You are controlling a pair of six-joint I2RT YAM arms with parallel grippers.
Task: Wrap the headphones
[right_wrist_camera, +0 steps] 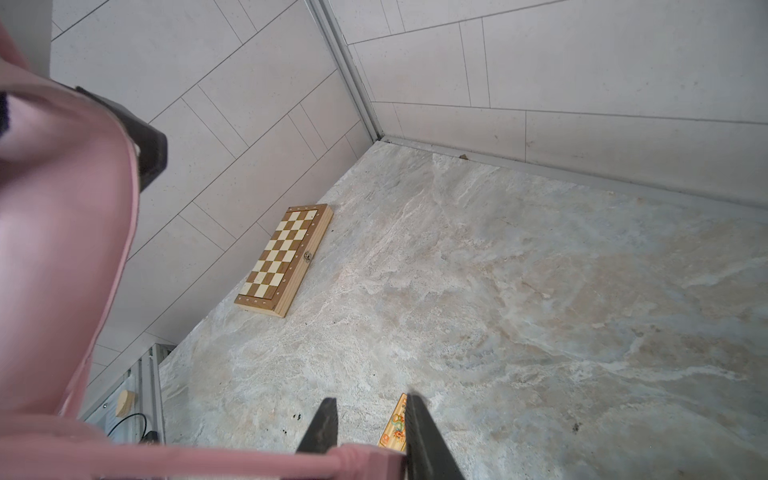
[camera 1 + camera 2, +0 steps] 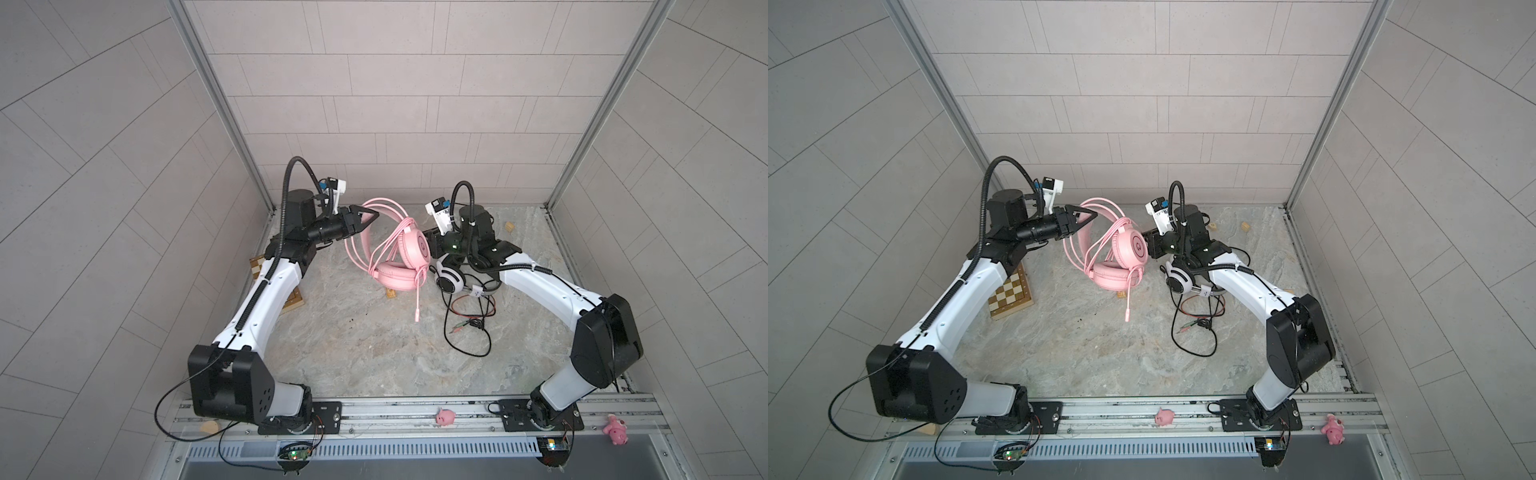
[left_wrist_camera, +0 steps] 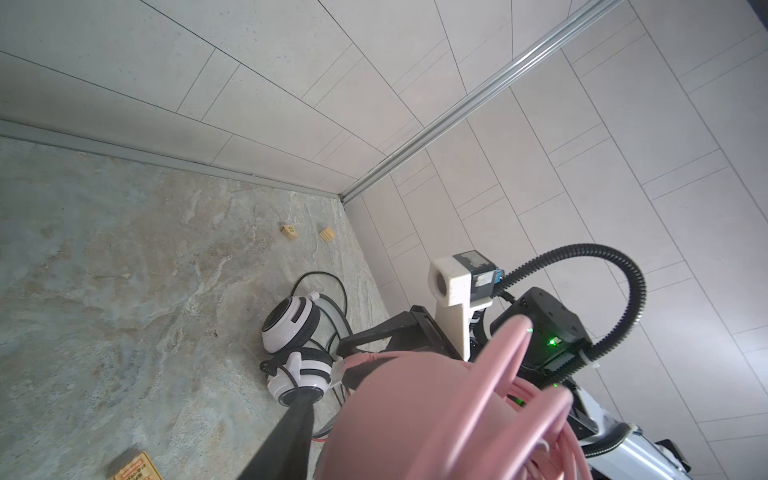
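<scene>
Centre-rear, with left gripper (image 2: 362,219) clamping stiff-looking pink padded headband (image 2: 365,249) and right gripper (image 1: 370,399) parted beside pink ear cup.

Chessboard (image 2: 296,302) at 9 o'clock was mostly buried under the left arm (image 2: 266,307); pink headset (image 3: 395,415) was in plain view between the arms.
</scene>
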